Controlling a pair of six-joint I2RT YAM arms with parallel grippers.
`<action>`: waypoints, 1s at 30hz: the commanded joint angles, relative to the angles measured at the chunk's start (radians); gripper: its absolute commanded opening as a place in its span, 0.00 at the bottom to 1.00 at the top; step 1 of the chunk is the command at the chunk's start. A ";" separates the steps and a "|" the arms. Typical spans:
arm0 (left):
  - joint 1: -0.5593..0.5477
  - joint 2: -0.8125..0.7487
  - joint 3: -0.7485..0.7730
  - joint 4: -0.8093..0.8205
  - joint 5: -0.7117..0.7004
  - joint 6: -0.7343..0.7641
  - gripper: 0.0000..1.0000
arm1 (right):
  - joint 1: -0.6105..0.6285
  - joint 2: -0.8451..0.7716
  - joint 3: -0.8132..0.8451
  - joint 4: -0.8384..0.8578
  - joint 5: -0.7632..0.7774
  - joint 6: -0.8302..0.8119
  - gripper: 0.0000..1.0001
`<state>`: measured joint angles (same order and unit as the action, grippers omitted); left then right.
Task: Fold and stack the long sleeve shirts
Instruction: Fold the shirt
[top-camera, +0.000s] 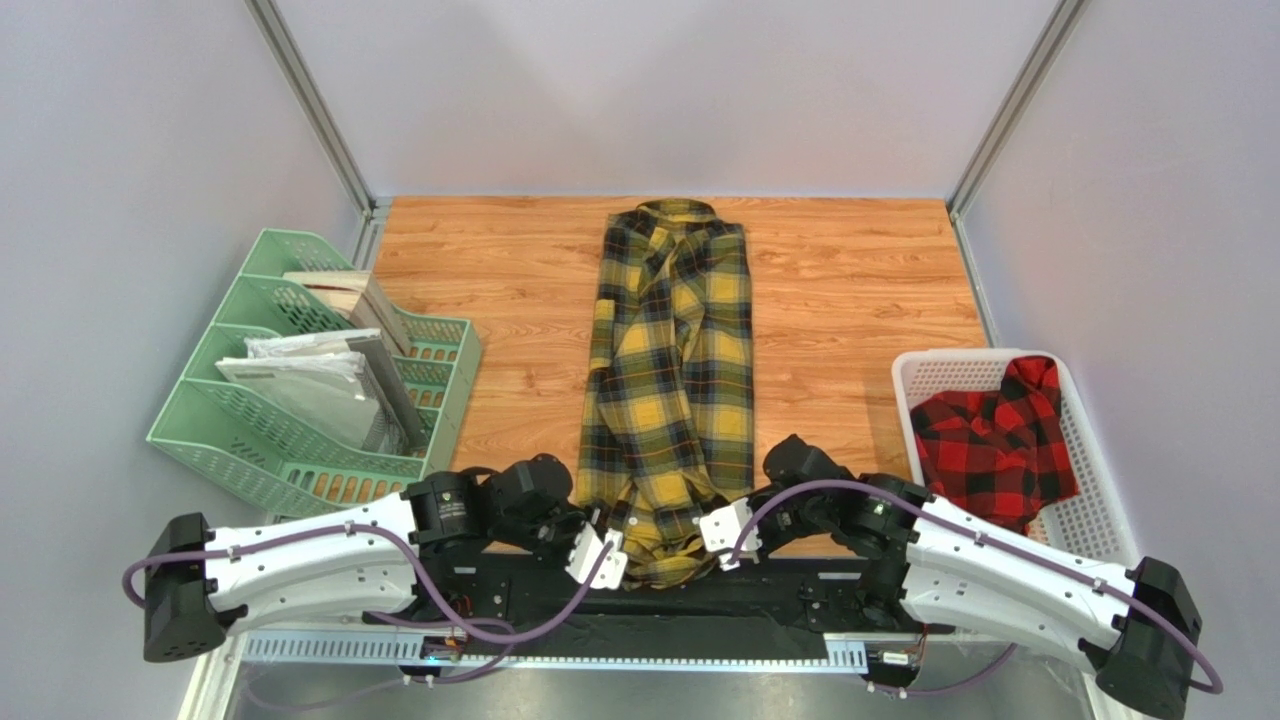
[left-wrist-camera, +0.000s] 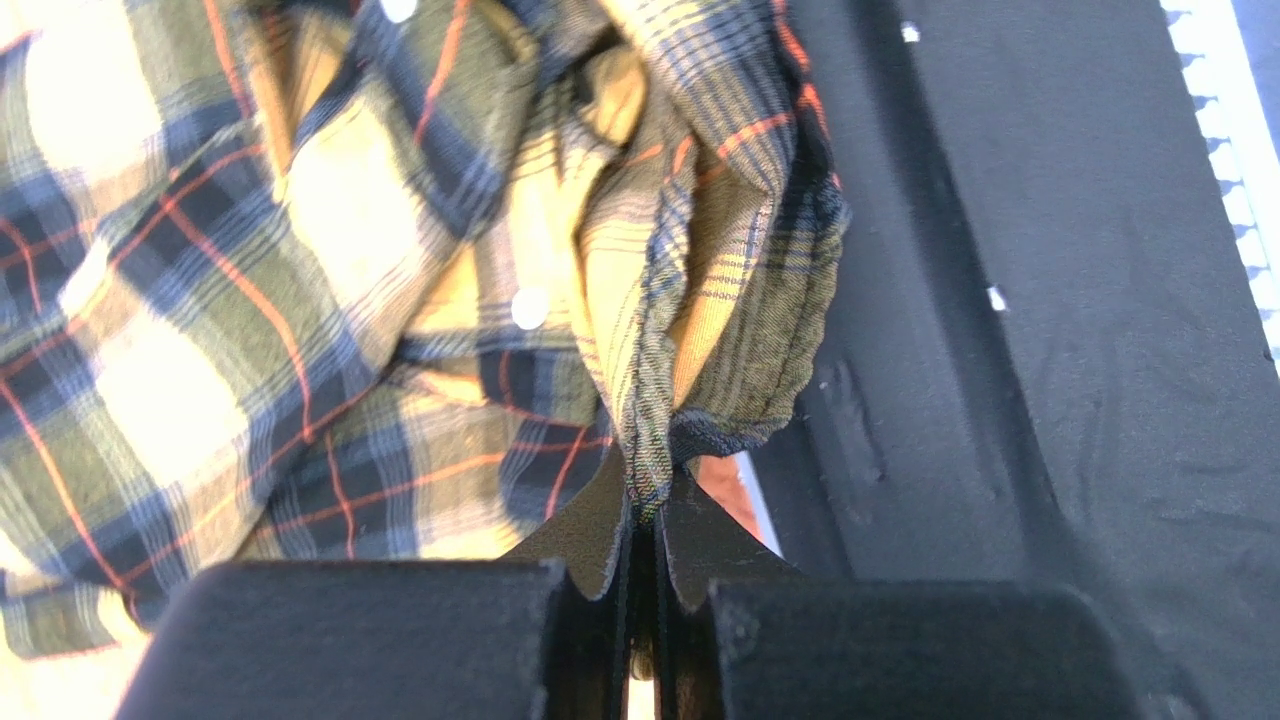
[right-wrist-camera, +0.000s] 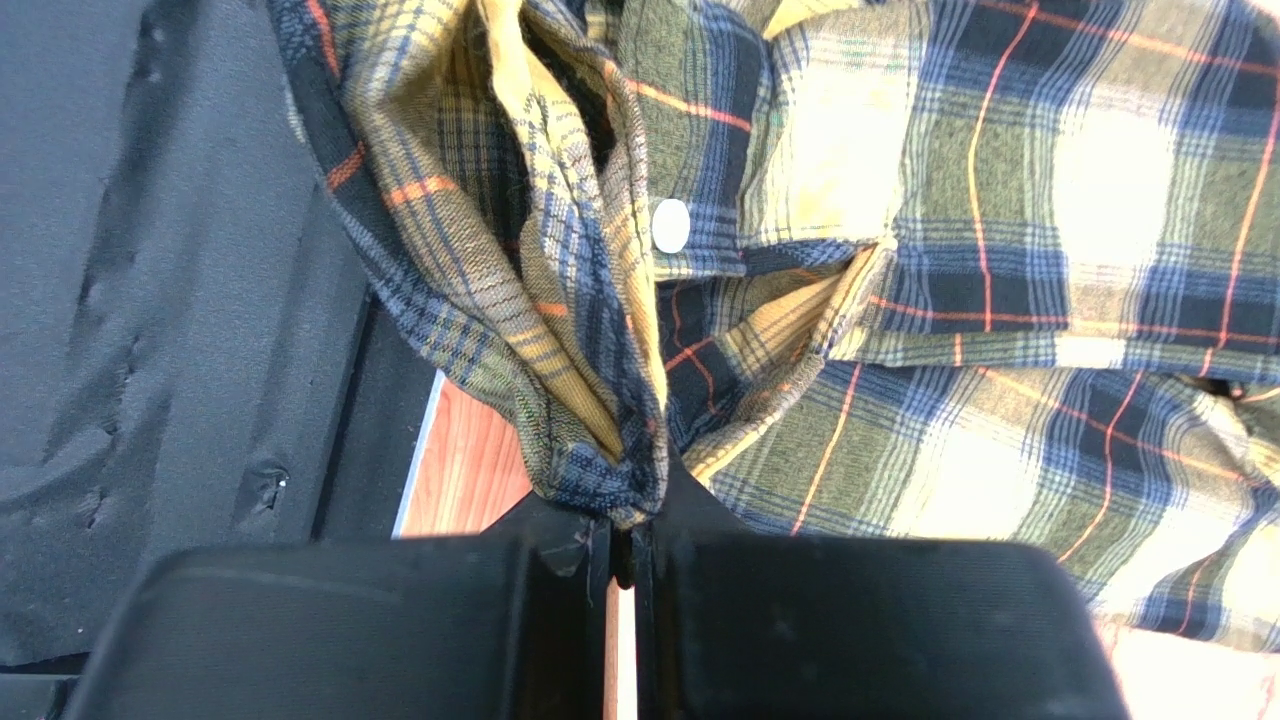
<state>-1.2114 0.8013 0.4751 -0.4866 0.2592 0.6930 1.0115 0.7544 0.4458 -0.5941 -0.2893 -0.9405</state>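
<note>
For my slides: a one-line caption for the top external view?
Left gripper and right gripper pinch the yellow shirt at its near hem; red shirt sits in white basket.

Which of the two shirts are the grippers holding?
The yellow shirt, spread on the table; left gripper and right gripper pinch its near edge. The red shirt lies crumpled in the basket.

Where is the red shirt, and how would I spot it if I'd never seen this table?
Find the wooden tabletop and look to its right side, where a white perforated plastic basket sits. Crumpled inside it is the red-and-black checked flannel shirt. It is the only red thing; the yellow-and-black checked flannel shirt lies stretched out mid-table instead.
</note>
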 joint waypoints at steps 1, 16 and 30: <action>0.084 0.004 0.097 -0.016 0.064 -0.004 0.00 | -0.017 0.020 0.062 0.022 0.052 0.034 0.00; 0.636 0.672 0.681 -0.018 0.282 0.118 0.00 | -0.560 0.684 0.650 0.011 -0.231 -0.098 0.00; 0.730 1.091 0.976 -0.021 0.219 0.089 0.00 | -0.694 1.046 0.858 -0.007 -0.195 -0.049 0.00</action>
<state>-0.4980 1.8648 1.3731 -0.5159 0.4740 0.7975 0.3374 1.7889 1.2396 -0.6029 -0.4721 -1.0058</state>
